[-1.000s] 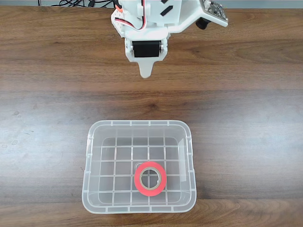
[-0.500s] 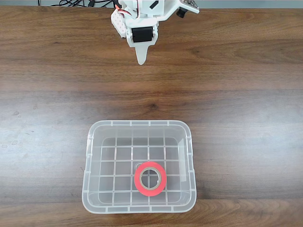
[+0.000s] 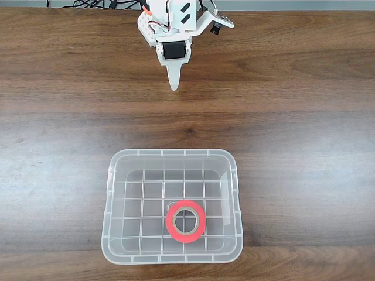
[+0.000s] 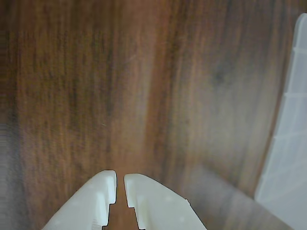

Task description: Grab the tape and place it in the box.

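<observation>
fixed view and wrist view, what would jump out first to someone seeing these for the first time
The bright red-orange tape catches the eye first, lying flat on the grid bottom of the clear box, near its front wall in the fixed view. Next is the white gripper far from the box at the top edge of the wooden table, empty, its fingers nearly closed with only a thin gap between them in the wrist view.

Fixed view, landmark box (image 3: 111,234): box sitting on table (image 3: 304,146), near bottom edge, centre. Tape (image 3: 186,220) lying flat inside box, toward box's lower right part, on box floor. Gripper (image 3: 173,86) hanging well above box in picture, near table's top edge, over bare table.

Wrist view: box (image 4: 288,158) lying right of gripper (image 4: 120,181).
</observation>
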Available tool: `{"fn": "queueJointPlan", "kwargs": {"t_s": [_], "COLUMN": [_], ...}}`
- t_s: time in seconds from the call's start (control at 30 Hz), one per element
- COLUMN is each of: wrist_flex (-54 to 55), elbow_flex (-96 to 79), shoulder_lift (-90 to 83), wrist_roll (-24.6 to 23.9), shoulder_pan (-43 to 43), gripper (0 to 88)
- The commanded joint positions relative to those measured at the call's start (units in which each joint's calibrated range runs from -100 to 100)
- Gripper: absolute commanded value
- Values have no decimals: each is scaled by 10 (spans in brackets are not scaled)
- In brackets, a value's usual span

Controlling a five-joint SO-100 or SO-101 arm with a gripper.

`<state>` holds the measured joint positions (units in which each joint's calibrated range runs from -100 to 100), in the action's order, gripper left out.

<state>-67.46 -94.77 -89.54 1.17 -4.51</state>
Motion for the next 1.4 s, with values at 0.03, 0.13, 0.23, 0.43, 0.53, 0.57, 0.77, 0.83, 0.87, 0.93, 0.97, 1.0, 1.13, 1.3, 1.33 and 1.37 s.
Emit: {"fn": "queueJointPlan", "kwargs": {"t_s": [0.03,0.13,0.23,0.43,0.53,0.57,0.77,0.83,0.87,0.93,0.97,1.0,1.13,1.3,1.33,1.37], "wrist_flex": [-45,-47,-51,-51,-51,-51,-51,-51,-51,-51,-51,-51,-51,-51,-51,-51], "elbow_flex": [-6,-6,-6,-5,-5,-5,-5,-5,-5,-5,-5,-5,-5,-5,-5,-5], "shoulder_lift": [-97,-95,-94,-94,-94,-94,-94,-94,-94,-94,-94,-94,-94,-94,-94,-94], "wrist_roll": [-4,-4,-3,-3,-3,-3,-3,-3,-3,-3,-3,-3,-3,-3,-3,-3], "shoulder_pan": [-2,-2,-2,-2,-2,-2,-2,-2,-2,-2,-2,-2,-2,-2,-2,-2], "gripper": [12,12,13,17,17,17,17,17,17,17,17,17,17,17,17,17]}}
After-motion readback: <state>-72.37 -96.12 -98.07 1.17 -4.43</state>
